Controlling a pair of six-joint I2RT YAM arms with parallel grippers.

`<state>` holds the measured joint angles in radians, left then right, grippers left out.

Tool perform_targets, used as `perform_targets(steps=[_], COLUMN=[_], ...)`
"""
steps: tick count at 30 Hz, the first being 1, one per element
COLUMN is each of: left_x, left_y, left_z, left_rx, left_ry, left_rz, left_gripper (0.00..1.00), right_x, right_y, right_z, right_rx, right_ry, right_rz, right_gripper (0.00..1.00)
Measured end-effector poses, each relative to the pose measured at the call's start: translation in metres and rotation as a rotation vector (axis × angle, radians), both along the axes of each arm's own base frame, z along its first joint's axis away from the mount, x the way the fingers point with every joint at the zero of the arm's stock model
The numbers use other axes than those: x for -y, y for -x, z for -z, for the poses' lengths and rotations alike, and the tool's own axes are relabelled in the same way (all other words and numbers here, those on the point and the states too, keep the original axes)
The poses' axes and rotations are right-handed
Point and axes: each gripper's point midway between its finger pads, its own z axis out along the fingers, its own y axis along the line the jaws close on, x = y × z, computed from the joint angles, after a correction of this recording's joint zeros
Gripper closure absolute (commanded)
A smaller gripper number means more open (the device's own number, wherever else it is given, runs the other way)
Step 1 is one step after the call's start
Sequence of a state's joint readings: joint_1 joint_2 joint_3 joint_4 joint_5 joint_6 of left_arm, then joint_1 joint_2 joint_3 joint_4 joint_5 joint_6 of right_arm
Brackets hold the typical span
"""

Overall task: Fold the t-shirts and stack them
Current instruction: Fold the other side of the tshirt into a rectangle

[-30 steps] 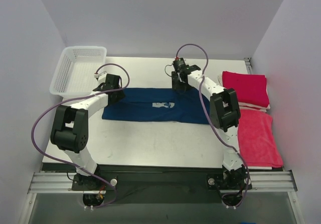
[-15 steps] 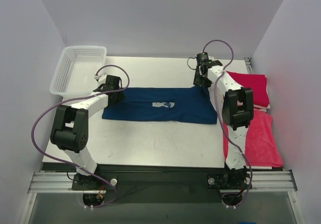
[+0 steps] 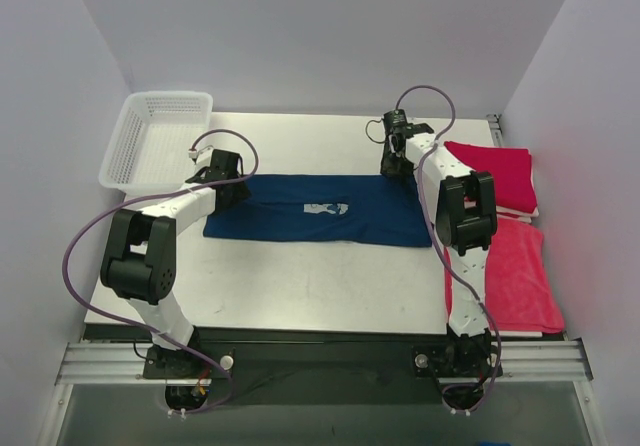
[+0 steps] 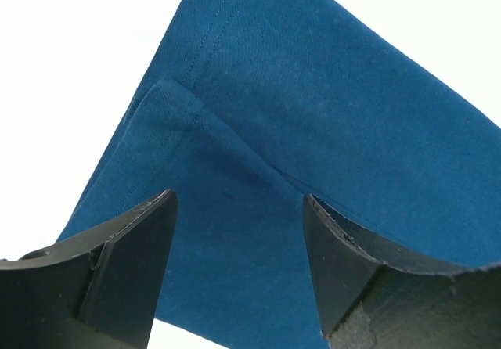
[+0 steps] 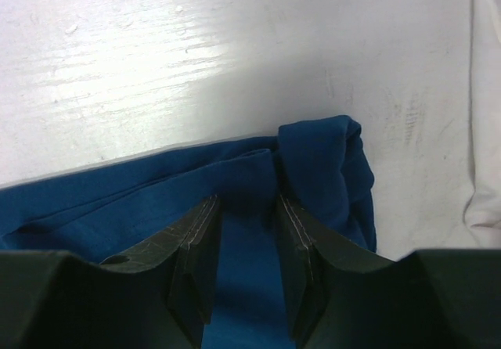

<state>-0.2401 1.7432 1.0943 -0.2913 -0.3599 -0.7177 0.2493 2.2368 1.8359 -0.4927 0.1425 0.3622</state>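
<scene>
Two grippers attend the navy blue cotton t-shirt (image 3: 320, 209), which lies as a flat band across the white table (image 3: 300, 286). The left gripper (image 4: 235, 208) hovers spread over its left end, while the right gripper (image 5: 246, 208) is closing on a bunched fold at its far right corner. Pulling from that corner alone would likely skew or rumple the cloth, and a thin pinch could slip free.

the printed t-shirt (image 3: 320, 211) lies centre, the basket (image 3: 168, 97) behind-left, other t-shirts (image 3: 495, 181) at right.
</scene>
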Motion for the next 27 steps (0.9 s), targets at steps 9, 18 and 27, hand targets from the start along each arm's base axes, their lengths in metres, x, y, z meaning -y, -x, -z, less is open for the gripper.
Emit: perform_targets(steps=[9, 18, 27], left_x=[0.000, 0.000, 0.000], left_y=[0.000, 0.001, 0.001], left_z=[0.000, 0.002, 0.002], left_rx=[-0.001, -0.005, -0.005], left_ry=[0.002, 0.001, 0.001], left_rz=[0.002, 0.001, 0.002], left_gripper=[0.25, 0.25, 0.25], right_x=[0.013, 0.024, 0.028], right_y=[-0.004, -0.006, -0.013], right_z=[-0.003, 0.002, -0.010], right_rx=[0.005, -0.008, 0.021], right_ry=[0.031, 0.044, 0.067], right_rz=[0.032, 0.058, 0.071], right_gripper=[1.00, 1.00, 1.00])
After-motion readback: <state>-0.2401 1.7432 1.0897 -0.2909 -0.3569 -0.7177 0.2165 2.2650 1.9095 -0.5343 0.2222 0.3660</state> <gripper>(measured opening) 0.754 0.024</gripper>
